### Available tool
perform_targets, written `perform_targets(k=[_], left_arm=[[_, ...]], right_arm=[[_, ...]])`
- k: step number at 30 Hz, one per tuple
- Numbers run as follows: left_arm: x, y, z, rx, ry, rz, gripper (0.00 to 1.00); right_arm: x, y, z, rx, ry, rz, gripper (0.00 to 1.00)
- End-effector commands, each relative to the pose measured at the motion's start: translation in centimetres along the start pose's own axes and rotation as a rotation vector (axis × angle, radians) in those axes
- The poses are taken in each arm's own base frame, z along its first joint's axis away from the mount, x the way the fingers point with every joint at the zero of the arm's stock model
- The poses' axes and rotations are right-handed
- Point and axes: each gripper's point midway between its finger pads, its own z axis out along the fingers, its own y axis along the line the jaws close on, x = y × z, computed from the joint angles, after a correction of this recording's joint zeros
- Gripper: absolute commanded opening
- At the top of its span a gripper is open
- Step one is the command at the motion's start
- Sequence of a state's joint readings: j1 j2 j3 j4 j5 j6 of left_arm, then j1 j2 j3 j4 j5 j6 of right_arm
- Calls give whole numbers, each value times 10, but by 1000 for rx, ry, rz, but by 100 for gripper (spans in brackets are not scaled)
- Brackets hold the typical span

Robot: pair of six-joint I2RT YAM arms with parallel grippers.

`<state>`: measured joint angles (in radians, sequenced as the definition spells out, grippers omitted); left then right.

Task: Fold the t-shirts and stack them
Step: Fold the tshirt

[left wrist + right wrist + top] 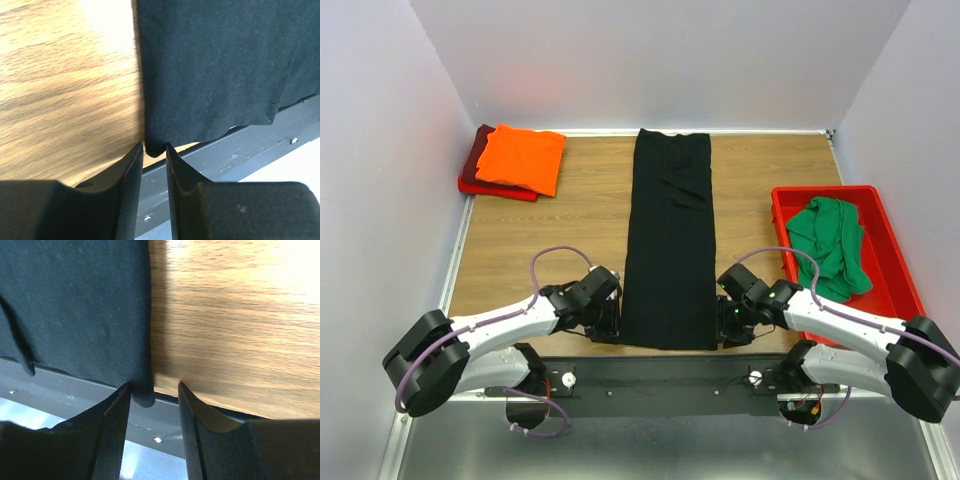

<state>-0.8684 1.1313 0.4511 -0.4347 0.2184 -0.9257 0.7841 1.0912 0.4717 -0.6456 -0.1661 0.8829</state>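
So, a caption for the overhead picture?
Left gripper and right gripper at the near corners of a black t-shirt.

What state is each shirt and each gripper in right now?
black t-shirt: folded into long strip, flat.
orange t-shirt: folded, atop dark red t-shirt.
dark red t-shirt and bright red t-shirt: underneath, mostly covered.
green t-shirt: crumpled in red bin.
left gripper: nearly closed around strip's corner; grip unclear.
right gripper: open, astride other corner.

Five t-shirts: one black t-shirt [668, 240]; left of it one orange t-shirt [521, 158] and, beneath that, seemingly one dark red t-shirt [481, 152] and one bright red t-shirt; right of it one green t-shirt [832, 245]. One red bin [895, 260], also right. Two grippers at its near corners: left gripper [154, 147], right gripper [154, 387].
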Motion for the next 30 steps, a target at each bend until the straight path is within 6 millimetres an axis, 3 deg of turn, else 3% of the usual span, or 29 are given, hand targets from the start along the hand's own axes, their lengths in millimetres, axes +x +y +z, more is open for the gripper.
perform_targets(k=[1,10,14,18,23,30], left_arm=[[5,8,7,-21,4,-9,32],[-7,-1,7,-13,-28,17,28],[-14,-6,5,-9,-43,37,23],[-25,-16,-3,-1,-76,76,11],[-49,-38,-19,17,-147,130,0],[-85,-63,-31,0,-222,207,0]], right_arm=[[4,0,4,-24,7,24,50],[4,5,6,-58,1,58,49],[3,7,5,-67,-9,74,38],[-4,14,-1,-90,-40,85,18],[-29,35,-18,-136,-136,57,6],[-69,56,-34,-89,-246,6,2]])
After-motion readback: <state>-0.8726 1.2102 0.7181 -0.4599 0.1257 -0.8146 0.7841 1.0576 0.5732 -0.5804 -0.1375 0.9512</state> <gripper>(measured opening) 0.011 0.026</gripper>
